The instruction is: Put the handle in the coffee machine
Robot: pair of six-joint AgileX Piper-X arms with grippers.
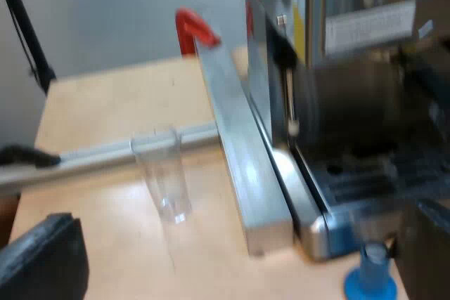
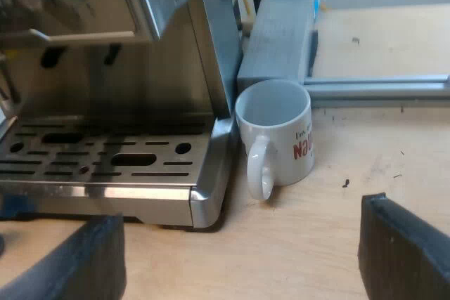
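The espresso machine point(image 1: 330, 68) stands beside my left gripper point(image 1: 232, 272), which is open with nothing between its fingers point(image 1: 42, 261). A dark blurred shape point(image 1: 365, 96) sits under the machine's front above the drip tray point(image 1: 365, 180); I cannot tell what it is. A blue tamper point(image 1: 370, 280) stands at the tray's near corner. A clear measuring glass point(image 1: 165, 177) stands upright on the wooden table. My right gripper point(image 2: 239, 265) is open and empty, low before the machine's drip tray point(image 2: 105, 156) and a white mug point(image 2: 278, 138) with red lettering.
An aluminium rail point(image 1: 239, 145) runs along the machine's side, and a thinner bar point(image 1: 105, 152) crosses behind the glass. A red clamp point(image 1: 193, 29) sits at the rail's far end. The mug touches the tray's corner, with a grey block point(image 2: 278, 40) behind it.
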